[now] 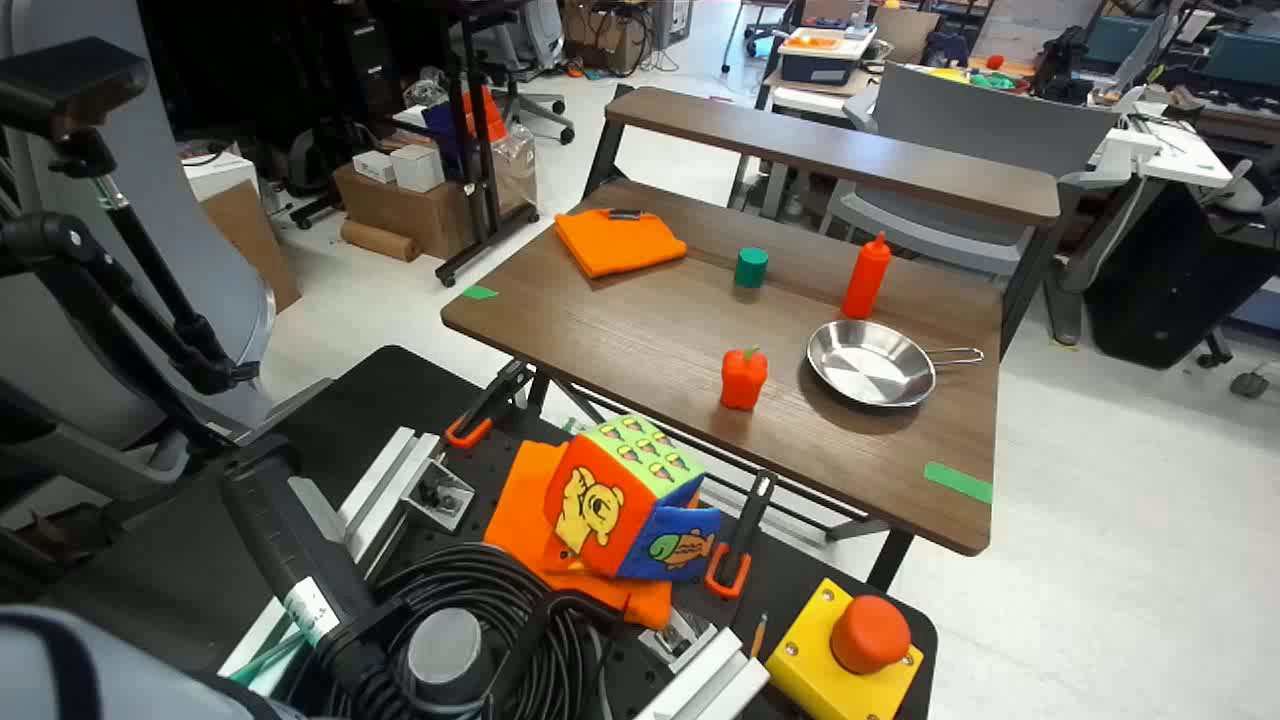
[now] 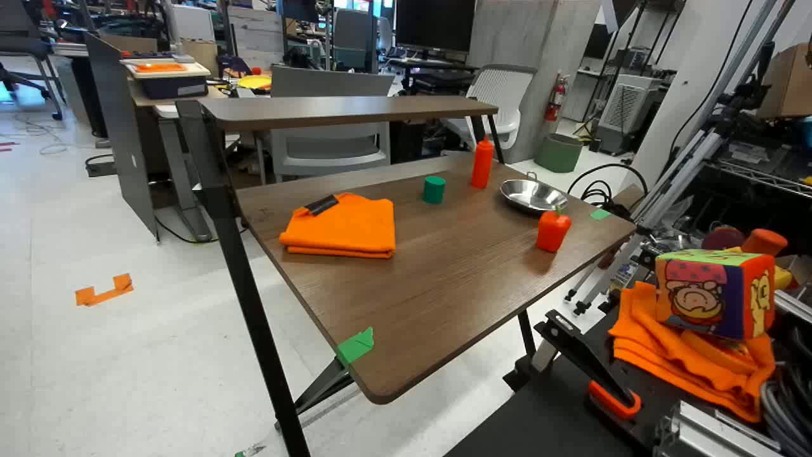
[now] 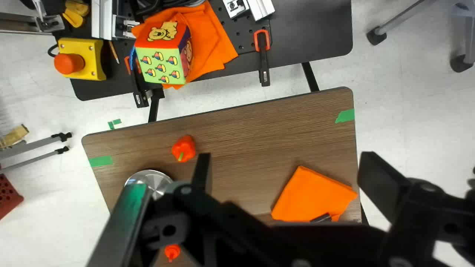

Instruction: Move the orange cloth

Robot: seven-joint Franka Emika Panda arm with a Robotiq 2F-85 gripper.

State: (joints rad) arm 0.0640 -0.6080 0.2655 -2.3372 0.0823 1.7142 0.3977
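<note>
The orange cloth lies folded flat on the brown table, with a dark strip near one edge. It shows in both exterior views [image 1: 615, 245] [image 2: 349, 228], near one end of the table. In the wrist view the orange cloth [image 3: 308, 196] lies far below my gripper [image 3: 286, 157], partly hidden by the gripper body. My gripper is open and empty, its fingers wide apart, and the cloth appears between them, closer to the right-hand finger. The gripper is out of sight in both exterior views.
The table [image 1: 620, 320] carries a green cylinder [image 1: 751, 267], red squeeze bottle [image 1: 867, 278], red pepper [image 1: 744, 378] and metal pan [image 1: 868, 365]. A raised shelf [image 1: 830, 150] runs along its far edge. A patterned soft cube [image 1: 600, 510] sits on another orange fabric [image 1: 520, 500] beside a yellow-and-red button box [image 1: 815, 655].
</note>
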